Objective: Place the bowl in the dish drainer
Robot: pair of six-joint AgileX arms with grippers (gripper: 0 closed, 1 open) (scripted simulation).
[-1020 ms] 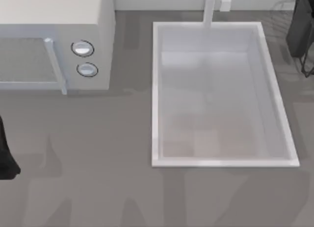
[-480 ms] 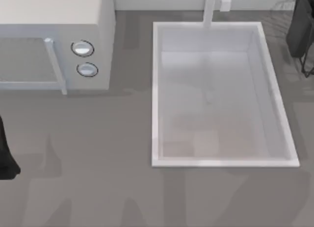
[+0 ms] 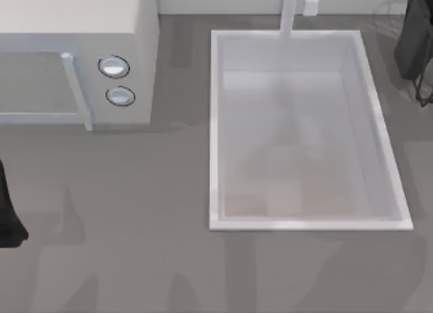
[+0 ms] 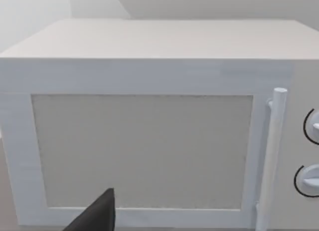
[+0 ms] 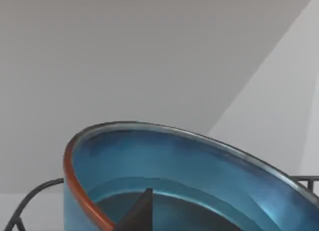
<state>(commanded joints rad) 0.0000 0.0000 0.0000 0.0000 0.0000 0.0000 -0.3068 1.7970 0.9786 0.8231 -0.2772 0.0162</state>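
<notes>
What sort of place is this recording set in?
Most likely a simulated kitchen counter: a white microwave with two dials, a white sink basin with a faucet, and a teal bowl by the dish drainer wires.

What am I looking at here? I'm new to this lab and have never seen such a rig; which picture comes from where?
It is a simulated kitchen counter with two robot arms. The top view looks down at a slant: a white microwave at the left, a white sink basin in the middle, the left arm at the left edge, the right arm at the far right corner. The other two pictures come from cameras on the wrists. The left one faces the microwave door. The right one looks into a blue bowl with a reddish rim, close to the right end effector, with the dish drainer wires beside it.
</notes>
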